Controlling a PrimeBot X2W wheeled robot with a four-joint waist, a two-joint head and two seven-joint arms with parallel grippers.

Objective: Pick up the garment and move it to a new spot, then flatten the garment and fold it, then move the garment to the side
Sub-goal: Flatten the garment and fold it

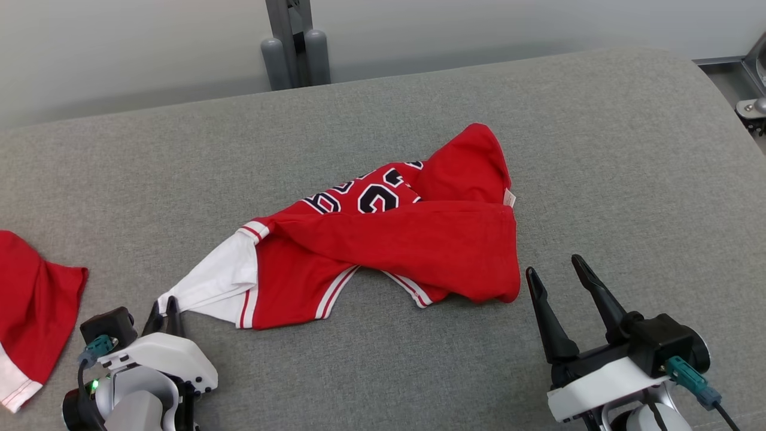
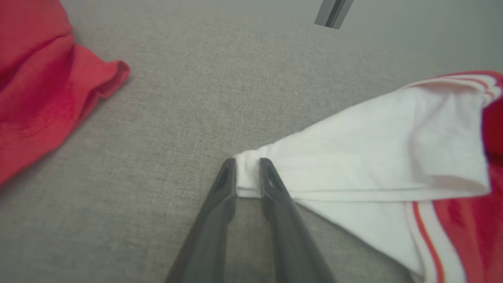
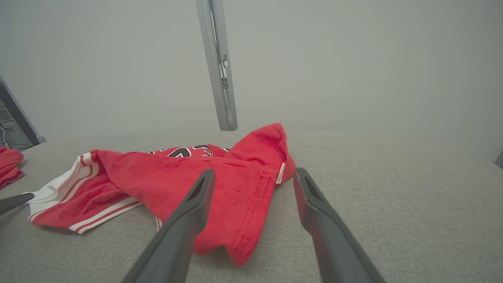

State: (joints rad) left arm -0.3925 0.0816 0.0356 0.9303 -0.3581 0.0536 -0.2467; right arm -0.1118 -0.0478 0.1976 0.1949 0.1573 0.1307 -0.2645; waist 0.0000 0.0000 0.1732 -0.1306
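Pinching the shirt (image 1: pixel 419 239) by its white sleeve (image 2: pixel 373 149), left jaws should bite deeper before lifting; right jaws stand open.

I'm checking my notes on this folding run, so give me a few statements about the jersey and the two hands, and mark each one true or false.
1. The left hand has a corner of the garment's white sleeve between its fingers. True.
2. The right hand grips the garment's red hem. False: it is open beside the garment and holds nothing.
3. The garment lies flat and fully spread out. False: it is crumpled, with one red panel folded over the printed front.
4. A second red cloth lies on the grey surface at the robot's far left. True.
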